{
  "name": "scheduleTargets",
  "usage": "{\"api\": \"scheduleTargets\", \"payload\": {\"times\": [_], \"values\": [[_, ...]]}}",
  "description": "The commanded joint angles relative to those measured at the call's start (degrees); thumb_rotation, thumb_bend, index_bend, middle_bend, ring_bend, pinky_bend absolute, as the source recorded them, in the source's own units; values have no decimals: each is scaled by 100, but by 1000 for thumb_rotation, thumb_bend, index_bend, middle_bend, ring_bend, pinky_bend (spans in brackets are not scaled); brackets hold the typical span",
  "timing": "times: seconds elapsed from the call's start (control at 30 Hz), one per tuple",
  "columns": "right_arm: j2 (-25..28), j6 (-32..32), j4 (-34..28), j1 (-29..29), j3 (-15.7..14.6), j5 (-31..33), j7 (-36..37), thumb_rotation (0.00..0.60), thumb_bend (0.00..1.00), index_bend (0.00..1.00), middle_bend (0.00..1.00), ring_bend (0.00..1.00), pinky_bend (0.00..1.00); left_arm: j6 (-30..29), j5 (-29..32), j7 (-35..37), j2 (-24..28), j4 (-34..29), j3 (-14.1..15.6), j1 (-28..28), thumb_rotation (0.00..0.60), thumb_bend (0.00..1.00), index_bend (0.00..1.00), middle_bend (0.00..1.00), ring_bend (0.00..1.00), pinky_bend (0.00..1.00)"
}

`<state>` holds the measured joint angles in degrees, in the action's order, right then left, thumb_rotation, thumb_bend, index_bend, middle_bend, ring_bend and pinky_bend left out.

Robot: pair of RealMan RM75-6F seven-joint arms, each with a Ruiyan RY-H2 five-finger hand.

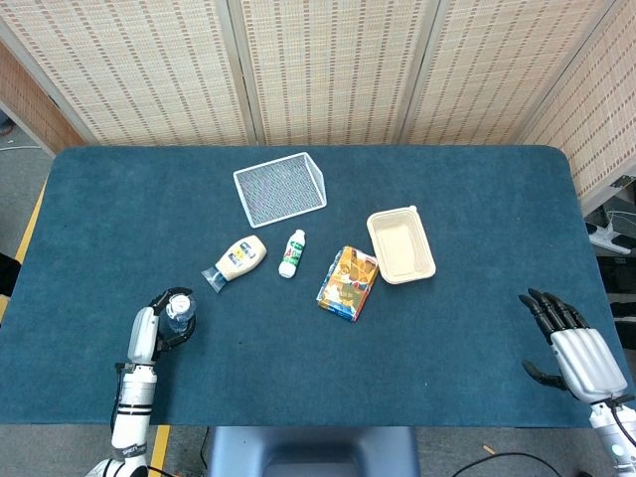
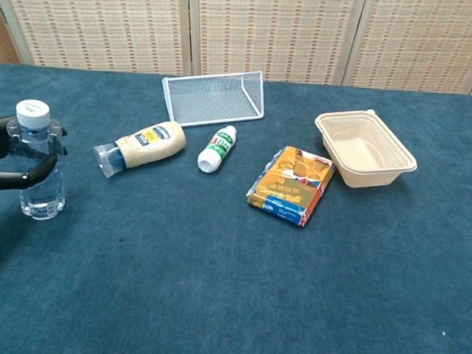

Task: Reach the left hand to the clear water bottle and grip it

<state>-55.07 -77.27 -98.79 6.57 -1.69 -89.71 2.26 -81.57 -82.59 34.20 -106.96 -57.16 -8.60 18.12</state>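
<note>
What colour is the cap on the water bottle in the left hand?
White. The cap on the clear water bottle shows best in the chest view.

Bare blue table [image 2: 212, 289] lies open along the whole near edge. At twelve o'clock the wire basket [image 2: 215, 98] blocks passage. Toward the centre, the mayonnaise bottle [image 2: 141, 146], small white bottle [image 2: 217, 149] and snack packet [image 2: 290, 186] lie near together; the beige container [image 2: 365, 148] occupies two o'clock.

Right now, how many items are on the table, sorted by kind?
Bottles: 3 — clear water bottle, beige squeeze bottle, small white green-label bottle
Containers: 2 — white wire mesh basket, beige plastic tray
Packets: 1 — orange snack packet
Total: 6
</note>
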Motion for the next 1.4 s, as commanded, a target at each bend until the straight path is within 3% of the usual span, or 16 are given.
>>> {"api": "scheduleTargets", "payload": {"times": [0.03,0.13,0.63,1.03,1.4], "values": [[5,6,-3,5,-2,-4,5,600,169,0,7,0,122,53,-67,44,72,-39,61,14,600,451,26,63,56,183],[-6,-6,1,0,5,4,-12,600,169,0,6,0,122,45,-186,46,155,-40,110,59,600,423,0,0,0,154],[9,-12,-3,-3,-13,-28,4,600,169,0,7,0,122,305,-243,-311,751,-784,181,163,600,395,0,0,0,148],[9,-3,-6,-1,-17,-29,-6,600,169,0,7,0,122,506,-206,-1074,1362,-1653,177,257,600,390,0,0,0,144],[4,14,-2,7,-9,-4,-14,600,170,0,7,0,122,606,-120,-1255,1464,-1818,189,264,600,386,0,0,0,143]]}}
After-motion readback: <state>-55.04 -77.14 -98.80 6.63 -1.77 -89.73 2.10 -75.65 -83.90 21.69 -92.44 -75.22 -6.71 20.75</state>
